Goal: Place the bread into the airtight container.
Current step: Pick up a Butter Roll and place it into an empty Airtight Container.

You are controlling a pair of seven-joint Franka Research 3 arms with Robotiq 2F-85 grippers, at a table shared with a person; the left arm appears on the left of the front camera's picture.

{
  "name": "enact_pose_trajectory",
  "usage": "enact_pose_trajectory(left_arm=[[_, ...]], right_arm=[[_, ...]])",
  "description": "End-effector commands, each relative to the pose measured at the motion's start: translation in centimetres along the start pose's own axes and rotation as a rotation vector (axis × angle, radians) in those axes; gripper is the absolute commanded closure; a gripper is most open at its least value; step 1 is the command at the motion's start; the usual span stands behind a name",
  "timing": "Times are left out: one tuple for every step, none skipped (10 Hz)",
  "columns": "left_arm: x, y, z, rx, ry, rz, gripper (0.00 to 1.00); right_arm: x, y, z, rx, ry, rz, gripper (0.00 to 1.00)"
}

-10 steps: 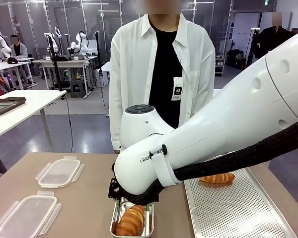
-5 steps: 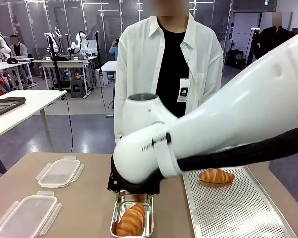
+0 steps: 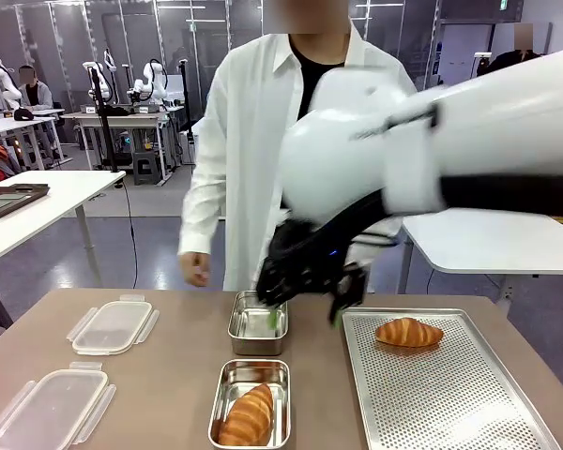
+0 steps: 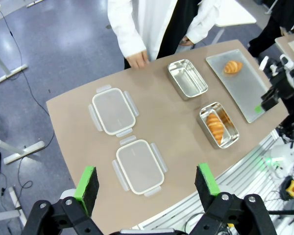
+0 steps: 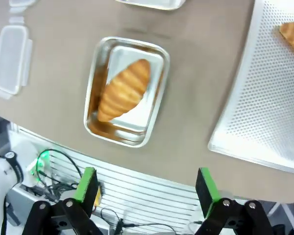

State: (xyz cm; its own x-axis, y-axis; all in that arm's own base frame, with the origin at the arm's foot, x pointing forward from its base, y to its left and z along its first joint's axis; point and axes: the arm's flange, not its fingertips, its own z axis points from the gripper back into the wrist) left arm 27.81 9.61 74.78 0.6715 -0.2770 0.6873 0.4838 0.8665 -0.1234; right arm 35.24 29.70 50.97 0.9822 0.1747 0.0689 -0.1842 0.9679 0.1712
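Note:
One croissant (image 3: 247, 415) lies in the near steel container (image 3: 214, 424); in the right wrist view the croissant (image 5: 125, 89) lies diagonally in that container (image 5: 88, 113), ahead of my open fingers. A second croissant (image 3: 409, 332) rests on the perforated tray (image 3: 450, 394). The far steel container (image 3: 253, 343) holds nothing. My right gripper (image 3: 307, 307) hangs open and holds nothing, above the table between the far container and the tray. My left gripper (image 4: 146, 181) is open, high over the table, which also shows both croissants (image 4: 215, 126) (image 4: 232, 66).
Two clear clip-on lids (image 3: 113, 326) (image 3: 52, 408) lie at the table's left. A person in a white shirt stands at the far edge, one hand (image 3: 196, 268) hanging near the table. The tray (image 5: 255, 98) covers the right side.
My right arm has lifted off the near container and swung up and to the right, which uncovers the far container. The person has shifted to the left.

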Motion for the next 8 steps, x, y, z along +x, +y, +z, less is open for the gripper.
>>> enact_pose_trajectory(left_arm=[[0.1,0.0,0.1,-0.008,-0.003,-0.011,0.00],[0.1,0.0,0.1,-0.008,-0.003,-0.011,0.00],[0.1,0.0,0.1,-0.008,-0.003,-0.011,0.00],[0.1,0.0,0.1,-0.008,-0.003,-0.011,0.00],[0.1,0.0,0.1,-0.008,-0.003,-0.011,0.00],[0.1,0.0,0.1,-0.008,-0.003,-0.011,0.00],[0.1,0.0,0.1,-0.008,-0.003,-0.011,0.00],[0.1,0.0,0.1,-0.008,-0.003,-0.011,0.00]], right_arm=[[-1.4,-5.6,2.7,0.009,-0.051,0.054,0.00],[-0.9,-9.0,3.9,-0.028,-0.099,0.095,0.00],[0.5,-12.0,4.4,-0.002,-0.214,0.140,0.00],[1.7,-15.2,4.2,-0.019,-0.204,0.170,0.00],[3.3,-18.4,3.9,0.016,-0.170,0.213,0.00],[5.1,-21.4,3.3,0.017,-0.145,0.243,0.00],[7.0,-23.4,2.2,0.006,-0.129,0.260,0.00],[8.3,-24.7,1.2,-0.045,-0.111,0.261,0.00]])
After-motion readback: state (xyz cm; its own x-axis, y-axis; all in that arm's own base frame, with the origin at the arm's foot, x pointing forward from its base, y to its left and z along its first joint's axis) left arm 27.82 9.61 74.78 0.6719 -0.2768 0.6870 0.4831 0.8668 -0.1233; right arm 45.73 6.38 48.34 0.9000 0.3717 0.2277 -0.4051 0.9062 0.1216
